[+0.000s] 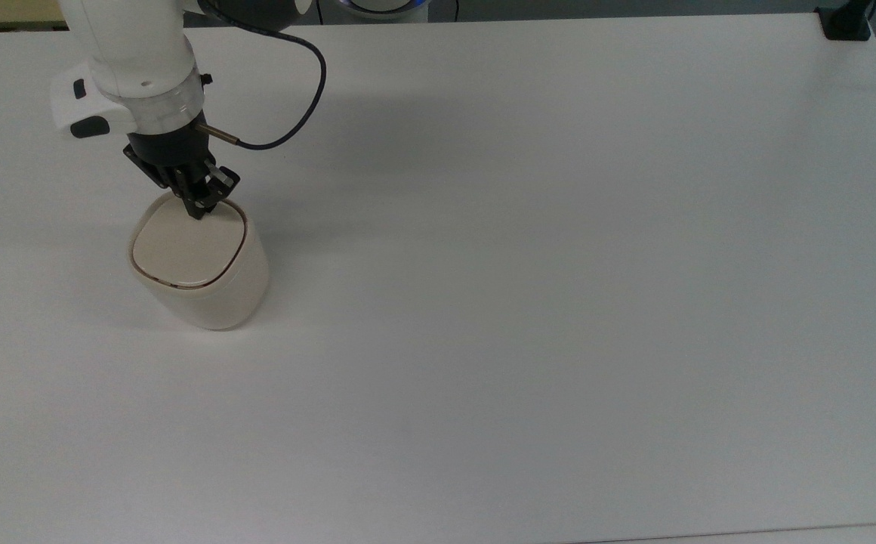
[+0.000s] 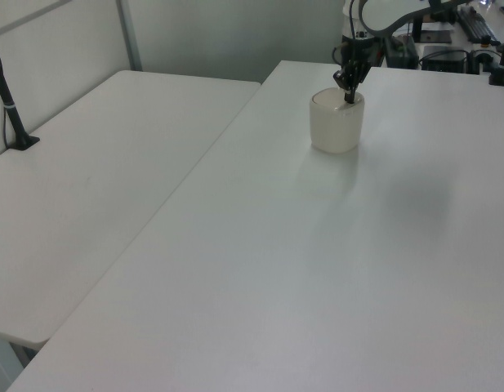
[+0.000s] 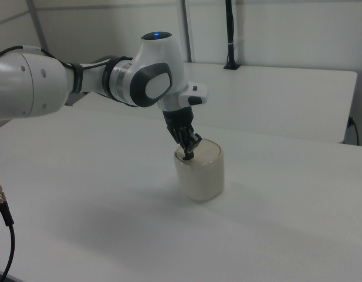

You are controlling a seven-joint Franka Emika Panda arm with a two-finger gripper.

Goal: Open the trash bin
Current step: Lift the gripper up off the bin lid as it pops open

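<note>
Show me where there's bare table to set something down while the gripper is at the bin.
The white table is bare across the top view's whole right and along its bottom edge. The one crowded spot is the top view's upper left: the small cream-white plastic trash bin with the black two-finger gripper down on its flat beige lid, under the white arm.

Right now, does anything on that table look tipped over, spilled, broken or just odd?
Nothing stands out. The small cream-white plastic trash bin stands upright on the white table, its flat beige lid down and level. The black claw, fingers together, presses its tip on the lid's edge.
</note>
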